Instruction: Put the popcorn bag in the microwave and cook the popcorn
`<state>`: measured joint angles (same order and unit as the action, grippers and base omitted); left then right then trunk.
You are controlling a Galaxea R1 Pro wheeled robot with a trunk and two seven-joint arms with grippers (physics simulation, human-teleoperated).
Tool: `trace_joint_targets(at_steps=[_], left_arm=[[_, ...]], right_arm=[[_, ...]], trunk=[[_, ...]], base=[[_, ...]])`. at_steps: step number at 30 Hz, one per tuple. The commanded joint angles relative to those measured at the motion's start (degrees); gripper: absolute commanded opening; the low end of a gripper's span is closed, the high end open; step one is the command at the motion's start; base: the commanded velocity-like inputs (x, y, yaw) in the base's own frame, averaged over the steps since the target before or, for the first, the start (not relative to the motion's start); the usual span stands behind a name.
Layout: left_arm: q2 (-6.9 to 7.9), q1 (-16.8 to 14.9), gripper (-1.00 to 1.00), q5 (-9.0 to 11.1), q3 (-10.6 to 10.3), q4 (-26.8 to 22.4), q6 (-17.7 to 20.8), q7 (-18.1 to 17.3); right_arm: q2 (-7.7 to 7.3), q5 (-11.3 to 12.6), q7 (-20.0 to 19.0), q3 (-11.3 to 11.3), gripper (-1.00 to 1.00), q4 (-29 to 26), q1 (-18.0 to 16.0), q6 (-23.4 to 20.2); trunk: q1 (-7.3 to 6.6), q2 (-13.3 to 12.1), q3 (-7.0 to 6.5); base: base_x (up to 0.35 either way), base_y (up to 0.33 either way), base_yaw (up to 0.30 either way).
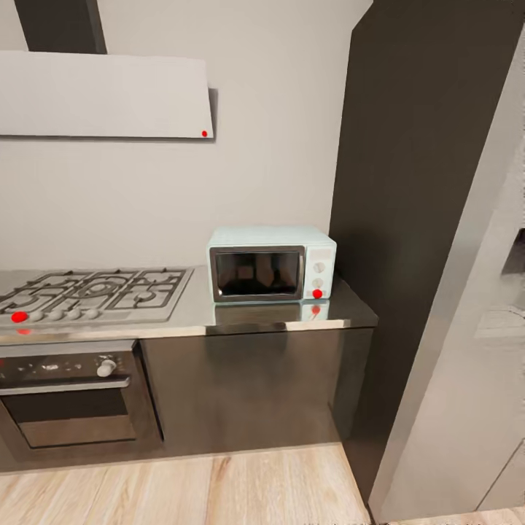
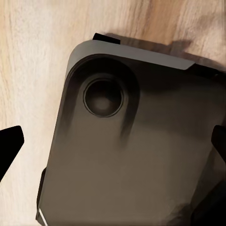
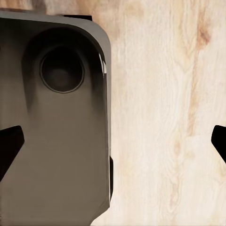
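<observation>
The pale mint-blue microwave (image 1: 271, 263) stands on the grey glossy countertop (image 1: 346, 310), at its right end against the wall. Its dark glass door is shut, and a red dot marks the lowest knob on its white panel. The popcorn bag is out of view. My left gripper (image 2: 115, 143) hangs open over the robot's dark base (image 2: 127, 155), its black fingertips (image 2: 10, 147) spread wide. My right gripper (image 3: 115, 141) is open too, above the base's edge and the wooden floor (image 3: 160, 117).
A steel gas hob (image 1: 91, 292) lies left of the microwave, with a black built-in oven (image 1: 69, 397) under it and a hood (image 1: 106, 95) above. A tall dark cabinet (image 1: 415, 182) and a pale fridge side (image 1: 467, 364) close off the right. Wooden floor (image 1: 182, 488) lies before the cabinets.
</observation>
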<state>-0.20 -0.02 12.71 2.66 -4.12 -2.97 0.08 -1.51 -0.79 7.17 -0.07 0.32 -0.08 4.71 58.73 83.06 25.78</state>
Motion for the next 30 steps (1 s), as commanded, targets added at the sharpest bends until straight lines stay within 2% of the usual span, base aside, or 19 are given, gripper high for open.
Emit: trace_joint_targets(at_steps=[1, 7, 22, 30], left_arm=[[0.00, 0.0, 1.00, 0.1, 0.2, 0.0, -0.1, 0.0], [0.01, 0.0, 1.00, 0.1, 0.2, 0.0, -0.1, 0.0], [0.02, 0.0, 1.00, 0.1, 0.2, 0.0, -0.1, 0.0], [0.02, 0.0, 1.00, 0.1, 0.3, 0.0, -0.1, 0.0]], right_arm=[[0.01, -0.2, 0.1, 0.0, 1.00, 0.0, 0.0, 0.2], [0.01, -0.3, 0.1, 0.0, 1.00, 0.0, 0.0, 0.2], [-0.08, -0.4, 0.1, 0.0, 1.00, 0.0, 0.0, 0.2], [-0.16, -0.5, 0.0, 0.1, 1.00, 0.0, 0.0, 0.2]], trunk=[[0.00, 0.0, 0.04], [0.00, 0.0, 0.04], [0.00, 0.0, 0.04], [0.00, 0.0, 0.04]], base=[[0.000, 0.000, -0.050], [0.055, 0.000, -0.009], [0.296, 0.000, 0.000], [0.052, 0.000, 0.000]])
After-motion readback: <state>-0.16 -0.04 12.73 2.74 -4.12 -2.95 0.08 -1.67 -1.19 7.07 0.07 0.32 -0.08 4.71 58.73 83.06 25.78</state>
